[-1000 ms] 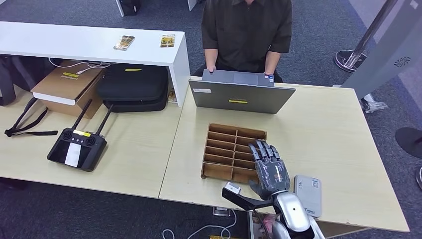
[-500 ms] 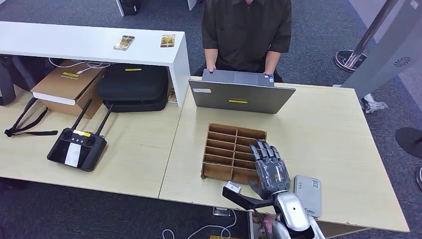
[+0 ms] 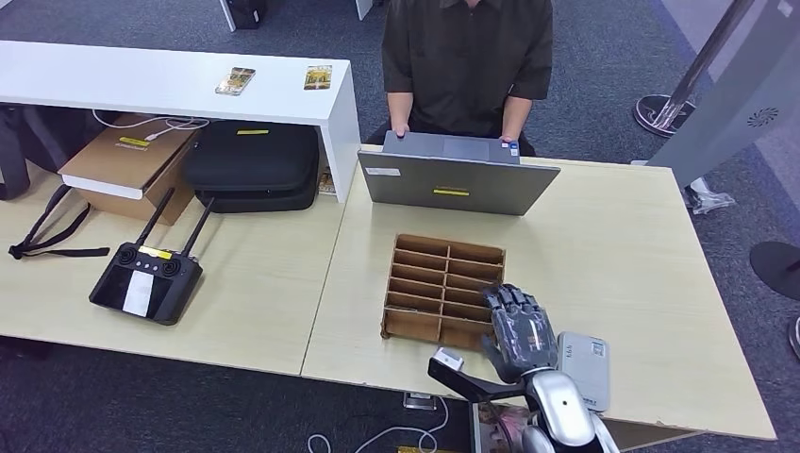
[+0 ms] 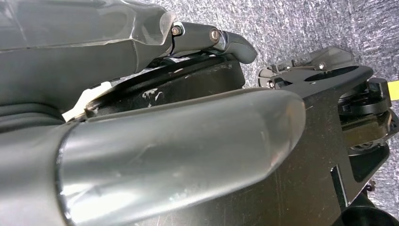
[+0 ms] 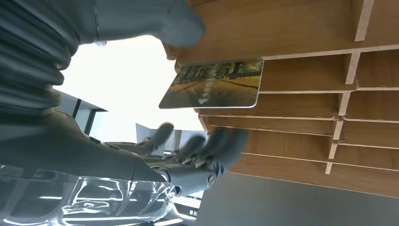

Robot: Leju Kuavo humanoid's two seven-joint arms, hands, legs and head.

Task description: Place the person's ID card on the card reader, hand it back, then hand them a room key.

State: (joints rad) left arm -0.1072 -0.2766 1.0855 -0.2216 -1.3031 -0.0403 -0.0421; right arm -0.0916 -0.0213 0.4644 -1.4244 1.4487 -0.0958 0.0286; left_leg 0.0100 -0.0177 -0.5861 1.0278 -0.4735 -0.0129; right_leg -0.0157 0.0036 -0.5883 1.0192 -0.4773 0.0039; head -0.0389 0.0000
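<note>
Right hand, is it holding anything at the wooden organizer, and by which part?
Right hand grips nothing yet; the card sits in a slot of the wooden organizer, thumb near its corner.

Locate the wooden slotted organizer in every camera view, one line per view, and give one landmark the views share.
Head view: the wooden organizer sits mid-table, nearer the robot than the laptop, with the right hand at its near right corner.
Left wrist view: not in it.
Right wrist view: the organizer's slots take up the side far from the hand, with a printed card sticking out of one slot.
Shared landmark: the right hand, seen beside the organizer in both views.
</note>
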